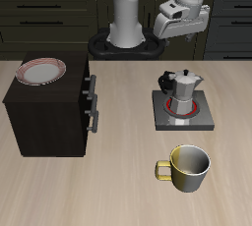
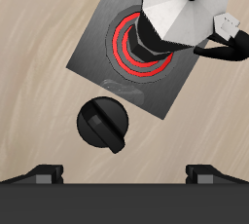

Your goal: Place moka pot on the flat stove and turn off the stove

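Observation:
The silver moka pot (image 1: 182, 85) stands upright on the flat stove (image 1: 202, 120), on its burner, dark handle to one side. A red ring (image 1: 183, 107) glows around its base. In the wrist view the moka pot (image 2: 180, 18) sits on the red ring (image 2: 124, 55) of the stove (image 2: 175, 87), and a black round knob (image 2: 104, 126) lies just off the plate's edge. My gripper (image 1: 181, 28) hangs well above and behind the pot. It is open and empty (image 2: 126, 172), with both fingertips (image 2: 44, 172) spread wide.
A yellow-olive mug (image 1: 187, 167) stands in front of the stove near the table's front edge. A dark wooden cabinet (image 1: 49, 112) with drawer handles stands beside the stove, with a red-rimmed plate (image 1: 41, 70) on top.

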Tool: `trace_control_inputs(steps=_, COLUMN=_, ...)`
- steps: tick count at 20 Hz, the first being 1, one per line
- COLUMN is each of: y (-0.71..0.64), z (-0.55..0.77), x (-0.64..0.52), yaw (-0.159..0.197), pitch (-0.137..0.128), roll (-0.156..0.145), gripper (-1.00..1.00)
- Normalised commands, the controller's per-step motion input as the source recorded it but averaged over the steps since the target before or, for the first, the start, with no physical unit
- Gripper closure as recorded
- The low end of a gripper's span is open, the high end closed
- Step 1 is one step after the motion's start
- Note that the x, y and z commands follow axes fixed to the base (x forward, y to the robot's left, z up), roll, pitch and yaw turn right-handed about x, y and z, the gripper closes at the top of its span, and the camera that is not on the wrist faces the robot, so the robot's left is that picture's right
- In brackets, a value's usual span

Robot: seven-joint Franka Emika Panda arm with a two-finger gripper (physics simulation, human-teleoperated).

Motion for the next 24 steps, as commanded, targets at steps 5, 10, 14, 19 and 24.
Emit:
trace_control_inputs(steps=5, y=0.03, z=-0.39, x=0.11, yaw=0.056, pitch=0.048, roll=-0.045, gripper=-1.0)
trace_control_inputs(steps=10, y=0.07, z=-0.16, x=-0.12, yaw=0.026, pitch=0.006, roll=0.002, gripper=-1.0)
trace_control_inputs(steps=14, y=-0.01, z=-0.25, x=-0.08, yaw=0.071, pitch=0.021, roll=0.006, gripper=-1.0)
trace_control_inputs(steps=19, y=-0.11, z=-0.23, x=-0.13, yaw=0.073, pitch=0.004, roll=-0.013, gripper=-1.0)
trace_control_inputs(steps=24, y=-0.04, z=-0.2, x=-0.21, yaw=0.036, pitch=0.017, roll=0.028, gripper=-1.0)
